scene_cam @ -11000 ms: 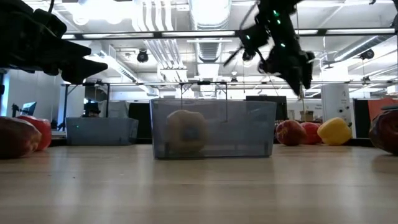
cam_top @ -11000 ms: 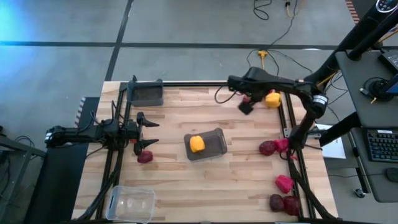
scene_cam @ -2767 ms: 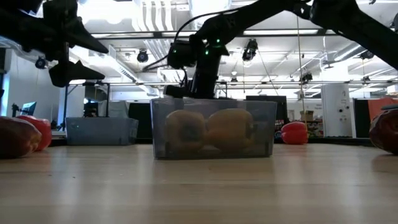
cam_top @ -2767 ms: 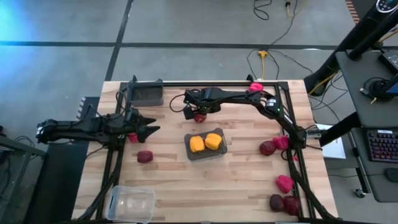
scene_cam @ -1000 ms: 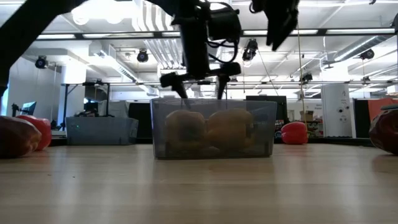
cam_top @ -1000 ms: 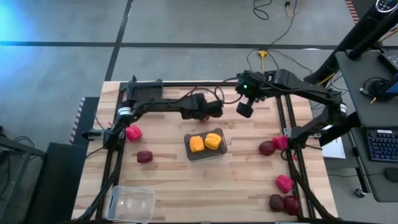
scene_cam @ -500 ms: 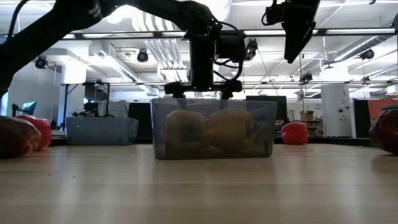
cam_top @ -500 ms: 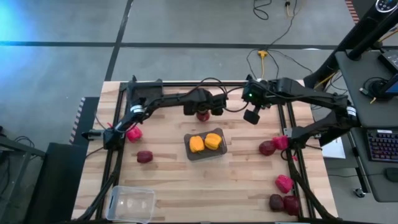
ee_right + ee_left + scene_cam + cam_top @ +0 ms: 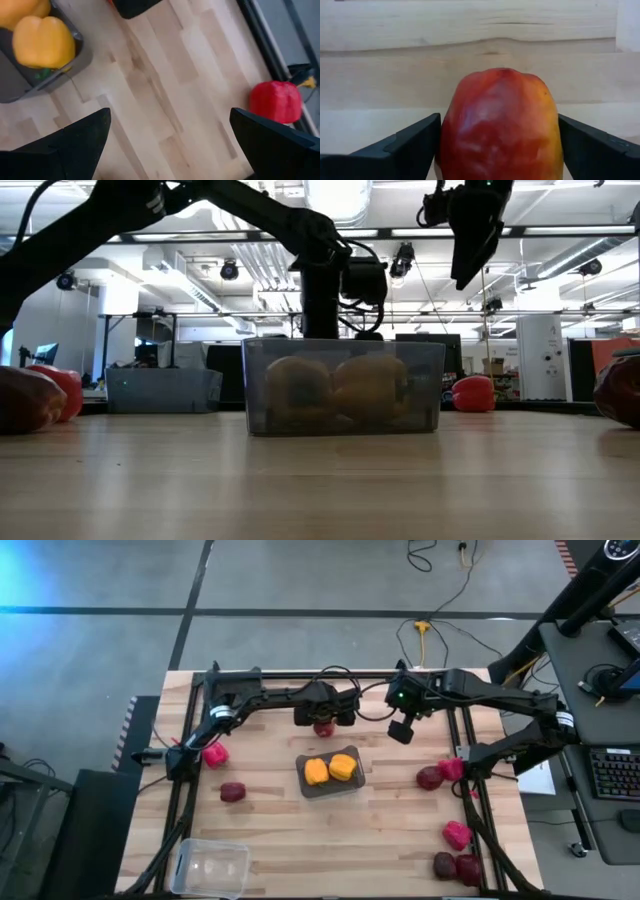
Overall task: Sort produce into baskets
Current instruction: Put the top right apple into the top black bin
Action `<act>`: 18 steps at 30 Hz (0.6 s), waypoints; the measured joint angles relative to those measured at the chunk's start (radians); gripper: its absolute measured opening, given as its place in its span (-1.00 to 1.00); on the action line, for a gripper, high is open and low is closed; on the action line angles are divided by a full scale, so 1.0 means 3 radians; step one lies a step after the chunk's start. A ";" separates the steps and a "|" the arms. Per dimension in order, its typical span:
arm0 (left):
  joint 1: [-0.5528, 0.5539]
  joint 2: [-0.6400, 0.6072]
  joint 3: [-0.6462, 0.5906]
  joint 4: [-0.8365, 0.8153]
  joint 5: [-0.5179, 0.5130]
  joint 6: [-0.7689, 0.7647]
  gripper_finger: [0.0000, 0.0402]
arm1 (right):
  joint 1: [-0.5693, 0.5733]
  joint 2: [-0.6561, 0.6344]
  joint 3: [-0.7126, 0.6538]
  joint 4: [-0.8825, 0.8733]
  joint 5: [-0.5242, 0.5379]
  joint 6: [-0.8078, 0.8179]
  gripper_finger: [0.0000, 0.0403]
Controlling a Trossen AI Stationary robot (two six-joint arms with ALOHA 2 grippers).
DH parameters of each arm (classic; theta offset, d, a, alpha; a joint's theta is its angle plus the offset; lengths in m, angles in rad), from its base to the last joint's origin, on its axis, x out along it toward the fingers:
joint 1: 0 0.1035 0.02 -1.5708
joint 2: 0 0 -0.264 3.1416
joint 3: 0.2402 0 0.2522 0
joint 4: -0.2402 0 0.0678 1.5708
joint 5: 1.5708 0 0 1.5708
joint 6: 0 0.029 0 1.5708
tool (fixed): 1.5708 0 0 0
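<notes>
A red-yellow apple (image 9: 323, 728) rests on the wooden table, just beyond the centre grey bin (image 9: 352, 783). The bin holds two yellow peppers (image 9: 317, 772) (image 9: 343, 766). My left gripper (image 9: 323, 720) is open and points down over the apple. In the left wrist view the apple (image 9: 500, 135) fills the gap between its two fingers (image 9: 415, 137). My right gripper (image 9: 400, 728) is open and empty in the air, to the right of the apple. Its wrist view shows it (image 9: 170, 120) above bare table, between a yellow pepper (image 9: 44, 42) and a red pepper (image 9: 276, 101). My left gripper's fingers stand close against the apple's two sides (image 9: 445, 140), coming from above. I cannot tell whether they touch it. The apple sits on the table.
A second grey bin (image 9: 237, 690) stands at the far left and a clear bin (image 9: 212, 867) at the near left. A red pepper (image 9: 214, 753) and a dark apple (image 9: 233, 792) lie on the left. Several red peppers and dark apples (image 9: 445, 864) lie along the right edge.
My left gripper has moved toward the table's middle and gone down over the apple, so its fingers now sit behind the centre bin in the low view. My right gripper has drifted a little upward, still open.
</notes>
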 joint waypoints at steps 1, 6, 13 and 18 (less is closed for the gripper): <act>0.0000 0.0000 -0.0006 0.0010 0.0033 0.0023 0.71 | 0.0000 0.0001 -0.0008 0.0025 -0.0024 0.0011 0.99; -0.0018 -0.0013 0.0014 -0.0007 0.0026 0.0266 0.56 | 0.0000 0.0003 -0.0036 0.0109 -0.0033 0.0163 0.99; 0.0051 -0.0380 0.0071 -0.0578 -0.0107 0.0867 0.56 | 0.0000 0.0007 -0.0036 0.0138 -0.0037 0.0172 0.99; 0.0287 -0.0778 -0.0072 -0.1127 -0.0539 0.1257 0.56 | 0.0000 0.0050 -0.0037 0.0291 -0.0038 0.0221 0.99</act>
